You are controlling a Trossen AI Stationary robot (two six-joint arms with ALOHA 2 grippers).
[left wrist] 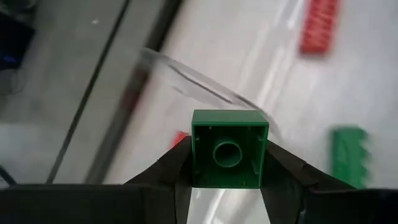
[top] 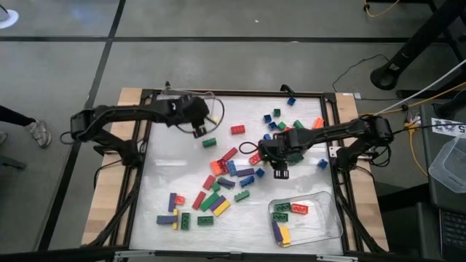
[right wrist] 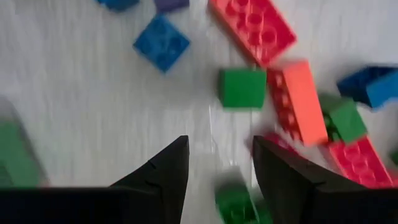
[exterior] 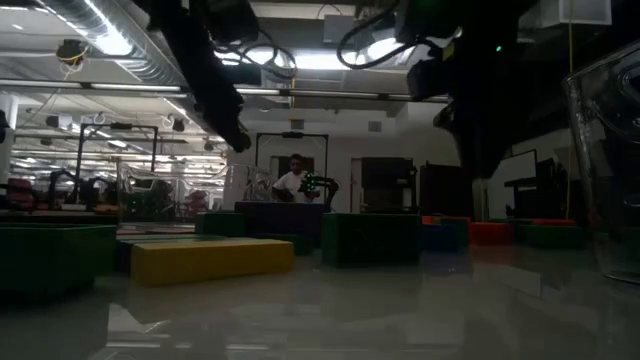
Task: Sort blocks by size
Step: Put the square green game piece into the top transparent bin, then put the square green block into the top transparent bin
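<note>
Over the far-left part of the white desk (top: 175, 175), left hand (left wrist: 227, 186) clamped on a short green cube brick (left wrist: 229, 148), hollow underside facing the wrist camera, one finger (left wrist: 168, 171) against each side wall. From above, same hand (top: 198, 125) just beside a curved loop of cable near the desk's far edge, with a green brick (top: 210, 143) and a red brick (top: 238, 130) lying close by on the surface.

Toward the middle right, right hand (top: 280, 169) poised above the scattered blocks (top: 226, 178), fingers (right wrist: 163, 171) spread apart with nothing between them. Below it in the wrist view: a green cube (right wrist: 242, 88), a long orange brick (right wrist: 297, 102), a red studded brick (right wrist: 252, 28) and a blue cube (right wrist: 161, 42), all loose on the desk.

Along the near-left part, a loose cluster of red, green, yellow, purple and blue bricks. At the near-right corner, a clear plastic tray (top: 331, 218) holding several longer bricks, green, red, purple and yellow. More small blue, green and orange pieces strewn near the far-right corner (top: 280, 120).

Seen level with the desk: a long yellow brick (exterior: 212, 258) closest, darker bricks behind, and a person (exterior: 294, 180) far back in the room.
</note>
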